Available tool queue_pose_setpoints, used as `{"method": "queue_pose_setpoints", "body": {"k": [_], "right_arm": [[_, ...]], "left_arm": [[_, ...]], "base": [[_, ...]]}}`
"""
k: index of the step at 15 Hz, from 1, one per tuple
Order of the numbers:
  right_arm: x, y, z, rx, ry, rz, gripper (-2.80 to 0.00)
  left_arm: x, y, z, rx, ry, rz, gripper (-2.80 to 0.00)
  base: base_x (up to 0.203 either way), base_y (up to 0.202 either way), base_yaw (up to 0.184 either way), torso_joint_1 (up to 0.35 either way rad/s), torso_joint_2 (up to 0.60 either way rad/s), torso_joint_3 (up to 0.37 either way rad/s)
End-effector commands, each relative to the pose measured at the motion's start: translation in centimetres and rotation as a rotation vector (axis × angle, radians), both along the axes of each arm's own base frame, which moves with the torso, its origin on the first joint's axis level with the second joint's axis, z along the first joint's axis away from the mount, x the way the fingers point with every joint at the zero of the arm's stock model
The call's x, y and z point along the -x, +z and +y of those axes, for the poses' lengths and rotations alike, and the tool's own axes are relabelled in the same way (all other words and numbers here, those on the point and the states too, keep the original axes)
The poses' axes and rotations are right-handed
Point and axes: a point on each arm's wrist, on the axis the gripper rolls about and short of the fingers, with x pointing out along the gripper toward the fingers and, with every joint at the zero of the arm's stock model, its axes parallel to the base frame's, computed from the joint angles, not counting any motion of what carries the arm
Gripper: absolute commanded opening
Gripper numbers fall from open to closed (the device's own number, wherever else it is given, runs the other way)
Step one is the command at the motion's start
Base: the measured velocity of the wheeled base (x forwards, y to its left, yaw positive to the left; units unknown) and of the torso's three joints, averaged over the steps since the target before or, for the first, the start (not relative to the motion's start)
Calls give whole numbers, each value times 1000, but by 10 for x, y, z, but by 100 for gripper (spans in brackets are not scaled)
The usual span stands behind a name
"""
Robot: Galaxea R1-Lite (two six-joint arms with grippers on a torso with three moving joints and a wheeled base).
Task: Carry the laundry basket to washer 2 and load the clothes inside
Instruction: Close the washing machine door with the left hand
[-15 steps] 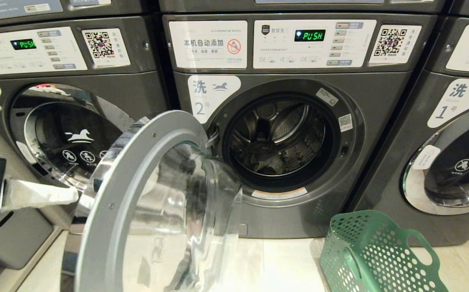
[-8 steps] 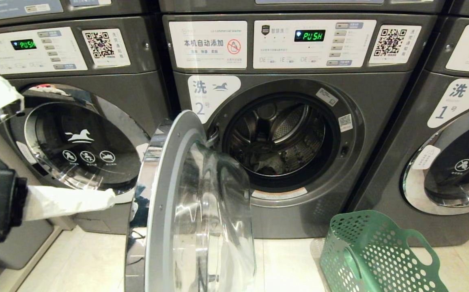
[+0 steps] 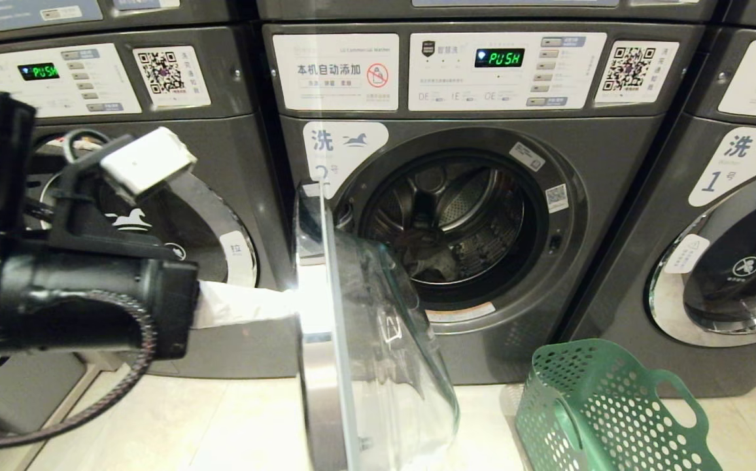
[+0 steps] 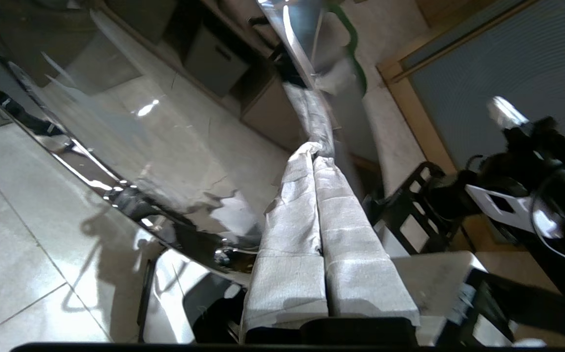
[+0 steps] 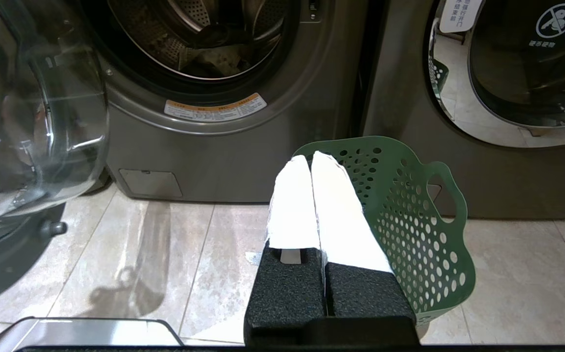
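Note:
Washer 2 stands in the middle with its drum open. The grey-green clothes lie in the bottom of the drum, also seen in the right wrist view. Its chrome-rimmed glass door stands half swung, edge-on to me. My left gripper reaches in from the left, shut and holding nothing. Its white-wrapped fingertips rest against the door's outer face. The green laundry basket sits on the floor at the lower right, with no garment showing in it. My right gripper hangs shut just in front of the basket.
A like washer with a shut door stands to the left, partly hidden by my left arm. The washer labelled 1 is to the right. A dark grey box sits low at the left. Pale floor tiles lie between door and box.
The door of washer 2 has swung from wide open to edge-on, toward the drum. My left arm has moved right along with it, its fingertips now on the outer face.

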Motion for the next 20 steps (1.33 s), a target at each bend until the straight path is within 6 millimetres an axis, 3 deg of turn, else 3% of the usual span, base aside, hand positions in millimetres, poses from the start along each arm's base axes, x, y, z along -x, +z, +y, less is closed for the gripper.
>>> {"method": "queue_pose_setpoints", "body": {"k": [1,6,8,12,13,17,20], "right_arm": [[0,0,0,0,-1,1,-280],[0,0,0,0,0,1,-280],[0,0,0,0,0,1,-280],[0,2,0,25,10,-13,-280],[2,7,1,21,28,-31,-280],[5,24,10,-24,463,58,-280],[-21,50,10,-45,468,230,-280]], "left_arm": [[-23,-20,-26,-38,-25,43,-280],[-50,-30,-79,-40,-25,-48,-280],[-46,-19,-78,-34,47,-116,-280],[-8,6,-30,-19,315,-234,-280],[6,3,-14,-23,379,-240,-280],[71,-27,49,-23,550,-266,-280],[122,-27,91,39,603,-342,-280]], "base": [[0,0,0,0,0,0],[0,0,0,0,0,0],[0,0,0,0,0,0],[0,0,0,0,0,0],[0,0,0,0,0,0],[0,0,0,0,0,0],[0,0,0,0,0,0]]}}
